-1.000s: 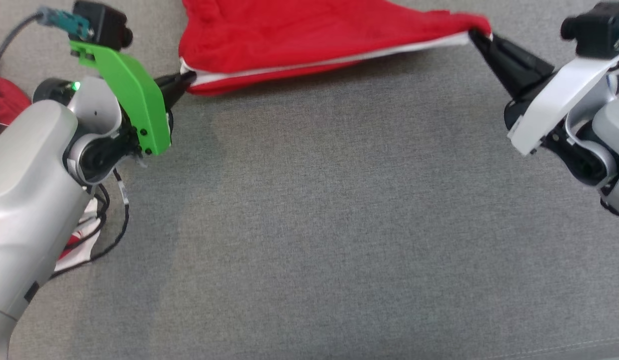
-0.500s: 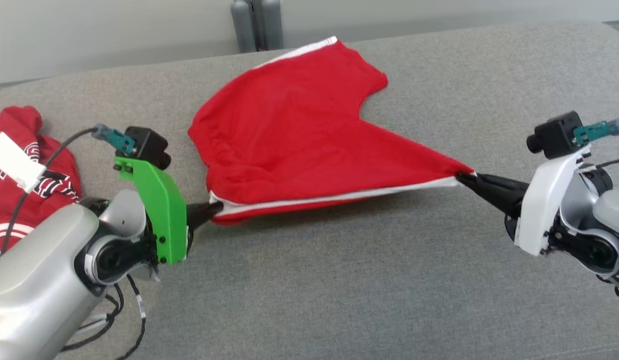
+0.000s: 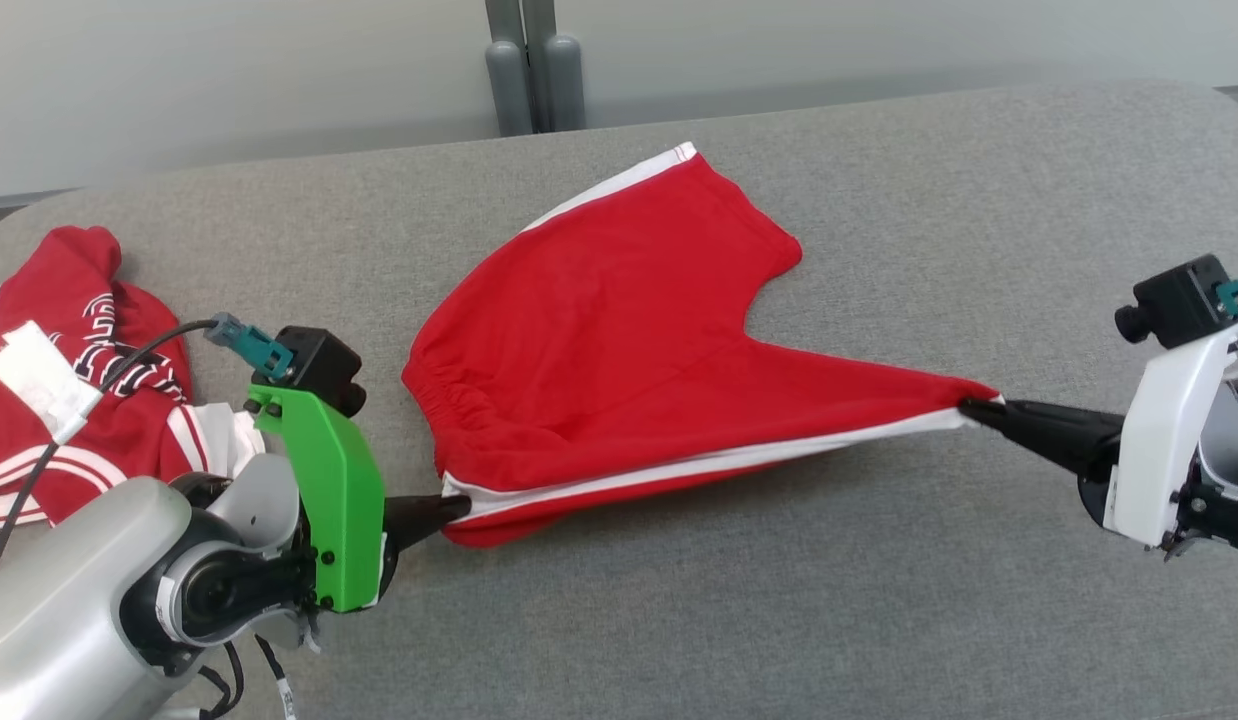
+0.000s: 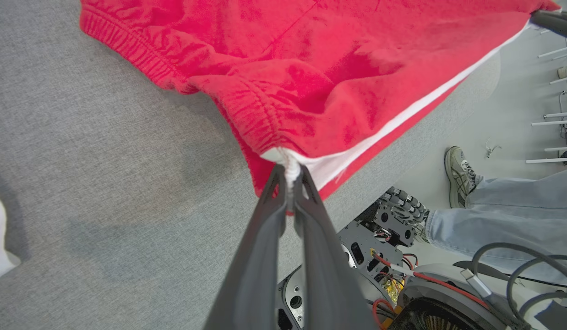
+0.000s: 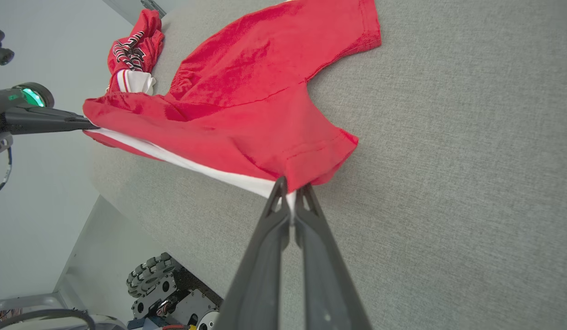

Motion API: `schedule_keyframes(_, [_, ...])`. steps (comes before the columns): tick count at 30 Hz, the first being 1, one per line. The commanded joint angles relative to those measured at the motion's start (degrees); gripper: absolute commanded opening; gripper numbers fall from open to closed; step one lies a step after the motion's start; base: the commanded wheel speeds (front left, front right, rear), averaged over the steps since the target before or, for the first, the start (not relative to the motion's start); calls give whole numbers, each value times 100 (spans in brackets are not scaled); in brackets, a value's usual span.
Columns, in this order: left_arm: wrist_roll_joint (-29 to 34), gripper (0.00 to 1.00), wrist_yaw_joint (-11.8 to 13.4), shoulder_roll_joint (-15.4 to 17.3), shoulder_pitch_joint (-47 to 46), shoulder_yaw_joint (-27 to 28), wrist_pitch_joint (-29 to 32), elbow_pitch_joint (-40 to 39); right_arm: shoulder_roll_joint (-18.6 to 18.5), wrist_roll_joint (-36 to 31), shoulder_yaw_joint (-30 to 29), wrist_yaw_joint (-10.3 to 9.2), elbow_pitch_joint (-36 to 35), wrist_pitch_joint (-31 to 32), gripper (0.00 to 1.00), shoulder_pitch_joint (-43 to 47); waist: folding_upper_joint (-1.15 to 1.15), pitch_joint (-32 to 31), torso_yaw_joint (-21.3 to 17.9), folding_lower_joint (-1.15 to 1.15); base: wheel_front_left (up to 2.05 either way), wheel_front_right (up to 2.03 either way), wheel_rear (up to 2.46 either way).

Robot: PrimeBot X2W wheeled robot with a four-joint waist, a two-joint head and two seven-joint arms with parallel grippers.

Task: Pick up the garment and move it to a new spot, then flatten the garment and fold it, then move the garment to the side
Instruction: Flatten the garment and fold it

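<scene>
Red shorts [image 3: 619,330] lie stretched across the grey padded surface [image 3: 779,600], near edge taut. Left gripper [image 3: 462,506] is clamped on the waistband corner, right gripper [image 3: 969,408] on the leg hem. A crumpled red garment [image 3: 89,380], possibly a jersey, lies behind the left arm, apart from the shorts. A person's shoe [image 4: 460,172] is near the wheeled base [image 4: 400,208].

I record the garment [image 3: 619,330] as plain bright red, with a white stripe [image 3: 699,465] along its side seam. The table cover [image 3: 779,620] is uniform mid-grey, finely flecked. The second garment [image 3: 139,430] is red with white bands and black-and-white lettering. The left wrist bracket [image 3: 334,500] is vivid green; the right wrist bracket [image 3: 1164,450] is white. A person's jeans [image 4: 503,215] are pale blue.
</scene>
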Motion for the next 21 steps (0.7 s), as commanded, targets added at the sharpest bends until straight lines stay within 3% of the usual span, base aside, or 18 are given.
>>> schedule_keyframes(1, [-89, 0, 40, -15, -107, 40, 84, 37, 17, -19, -60, 0, 70, 55, 0, -131, 0, 104, 63, 0, 0, 0, 0])
schedule_keyframes(12, [-475, 0, 12, -532, -1249, 221, 1025, 774, 590, 270, -456, 0, 951, 1002, 0, -1396, 0, 987, 455, 0, 0, 0, 0])
schedule_keyframes(21, [-709, 0, -21, -1137, -2158, 569, 1205, 1555, 1191, 95, -647, 0, 2002, 1564, 0, -2497, 0, 1809, 931, 0, 0, 0, 0])
